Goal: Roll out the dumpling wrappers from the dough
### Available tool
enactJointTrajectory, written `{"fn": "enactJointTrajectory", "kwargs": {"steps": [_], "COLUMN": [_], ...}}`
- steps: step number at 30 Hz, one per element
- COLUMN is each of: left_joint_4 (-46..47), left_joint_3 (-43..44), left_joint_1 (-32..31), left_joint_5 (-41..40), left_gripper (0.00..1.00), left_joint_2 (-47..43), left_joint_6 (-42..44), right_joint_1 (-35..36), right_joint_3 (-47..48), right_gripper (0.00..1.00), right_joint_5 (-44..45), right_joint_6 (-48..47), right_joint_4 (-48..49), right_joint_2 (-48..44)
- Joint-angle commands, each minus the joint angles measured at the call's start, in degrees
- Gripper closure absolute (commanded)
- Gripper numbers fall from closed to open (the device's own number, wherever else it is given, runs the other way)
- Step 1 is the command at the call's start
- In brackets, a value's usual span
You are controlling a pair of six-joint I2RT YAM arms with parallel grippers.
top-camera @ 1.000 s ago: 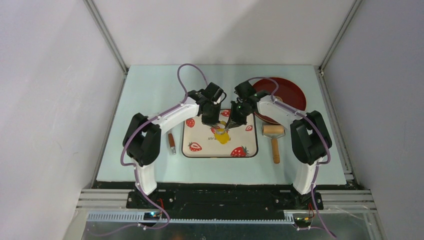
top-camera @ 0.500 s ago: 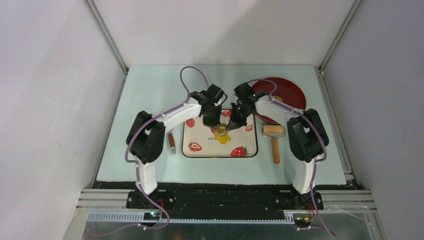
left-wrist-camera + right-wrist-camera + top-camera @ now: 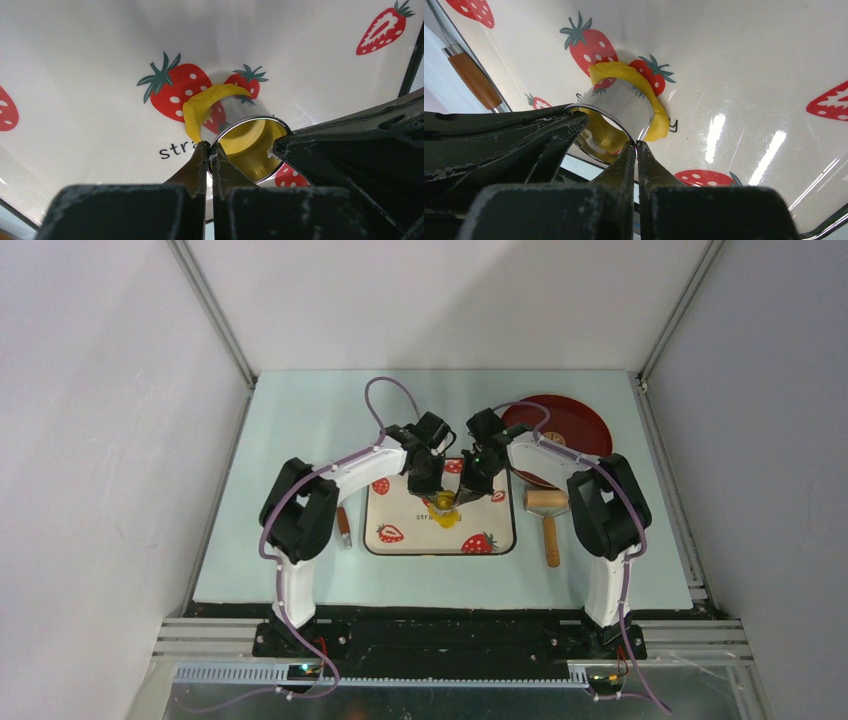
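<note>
The yellow dough (image 3: pixel 446 519) lies flat on the strawberry-print tray (image 3: pixel 410 543). A metal ring cutter (image 3: pixel 250 150) stands on it, with yellow dough inside the ring; a curved yellow strip (image 3: pixel 200 107) lies outside it. My left gripper (image 3: pixel 210 148) is shut on the cutter's rim on one side. My right gripper (image 3: pixel 636 146) is shut on the rim (image 3: pixel 616 107) on the other side, with dough (image 3: pixel 659 120) behind it. In the top view both grippers, left (image 3: pixel 437 502) and right (image 3: pixel 459 500), meet over the dough. No separate wrapper disc shows.
A wooden roller (image 3: pixel 548 517) lies right of the tray. A dark red plate (image 3: pixel 565 425) sits at the back right. A wood-handled knife (image 3: pixel 343 526) lies left of the tray, also in the right wrist view (image 3: pixel 474 80).
Both arms have shifted their elbows inward and settled a little lower over the dough. Both grippers stay shut on the cutter at the same spot.
</note>
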Motion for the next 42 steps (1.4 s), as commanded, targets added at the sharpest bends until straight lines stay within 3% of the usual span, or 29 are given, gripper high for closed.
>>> {"fn": "enactJointTrajectory", "kwargs": {"steps": [1, 42], "left_joint_4": [1.7, 2.1], "left_joint_3": [0.2, -2.7], "left_joint_1": [0.4, -0.7], "left_joint_5": [1.7, 2.3], "left_gripper": [1.00, 1.00], "left_joint_2": [0.3, -3.3], "left_joint_6": [0.1, -0.4], "right_joint_1": [0.2, 1.6], "right_joint_3": [1.2, 0.3], "right_gripper": [1.00, 1.00], "right_joint_5": [-0.6, 0.5], "right_joint_6": [-0.4, -0.2], "right_joint_4": [2.1, 0.7], "right_joint_2": [1.3, -2.0]}}
